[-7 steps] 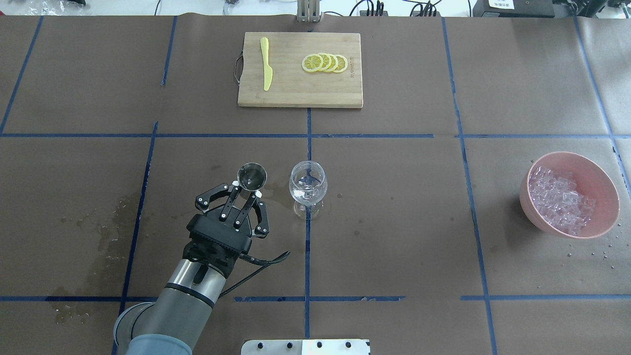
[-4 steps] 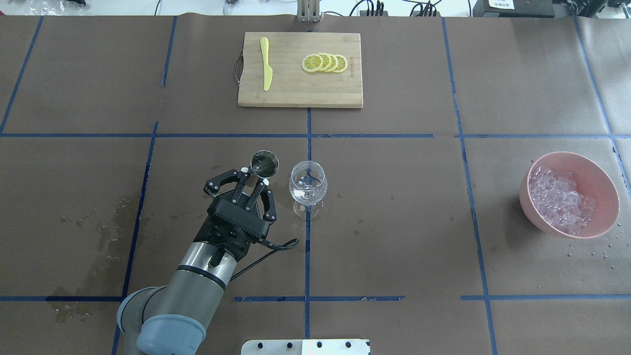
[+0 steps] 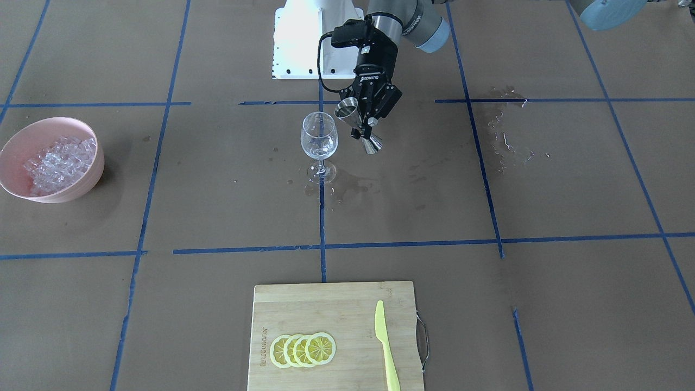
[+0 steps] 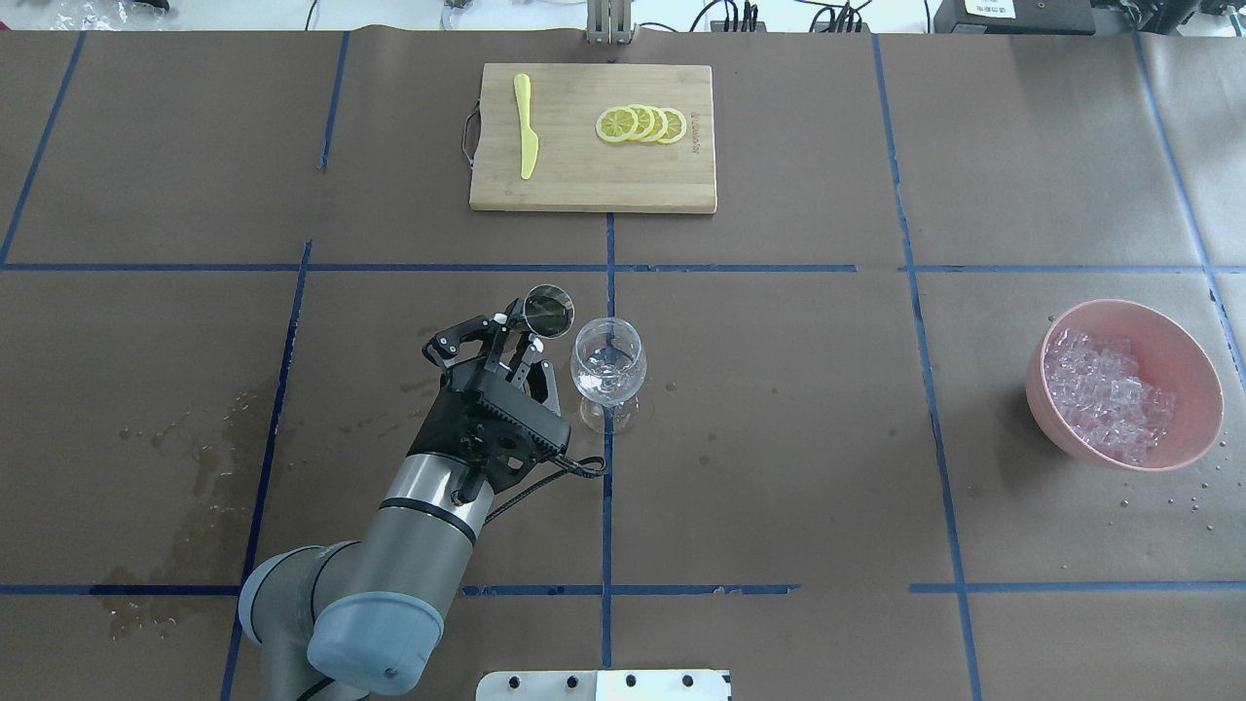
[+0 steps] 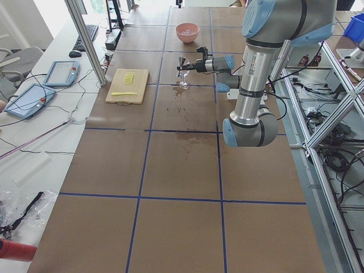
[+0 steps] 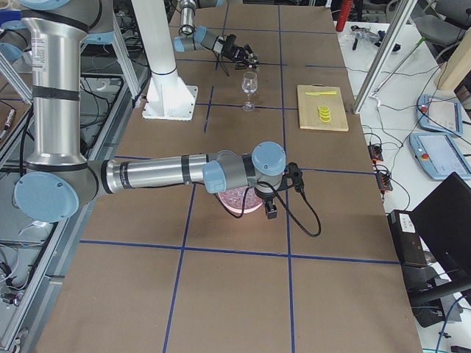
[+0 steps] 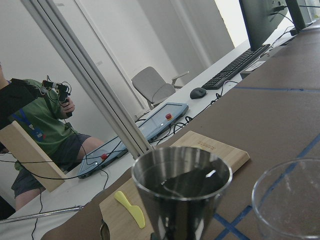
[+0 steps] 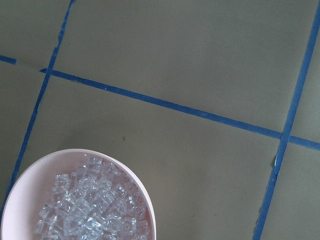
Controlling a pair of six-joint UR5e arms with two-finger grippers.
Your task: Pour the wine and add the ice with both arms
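Steel jigger point(image 4: 548, 311) — left fingers point(image 4: 502, 341) clamped on it — has swung to the wine glass's point(image 4: 607, 362) 10 o'clock, wine point(image 7: 185, 182) still inside; pour likely next. Right fingers point(image 6: 270, 212) above ice point(image 4: 1105, 394), glass's 3 o'clock, can't tell if apart or together.

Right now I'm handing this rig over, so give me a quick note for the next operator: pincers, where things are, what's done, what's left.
Left pincer: shut on the jigger, held raised beside the wine glass, its mouth tilted toward the glass.
Right pincer: hangs by the pink bowl; open or shut cannot be told.
Wine is in the jigger; ice is in the bowl.
Done: jigger picked up and brought to the glass.
Left: pour the wine, then move ice into the glass.
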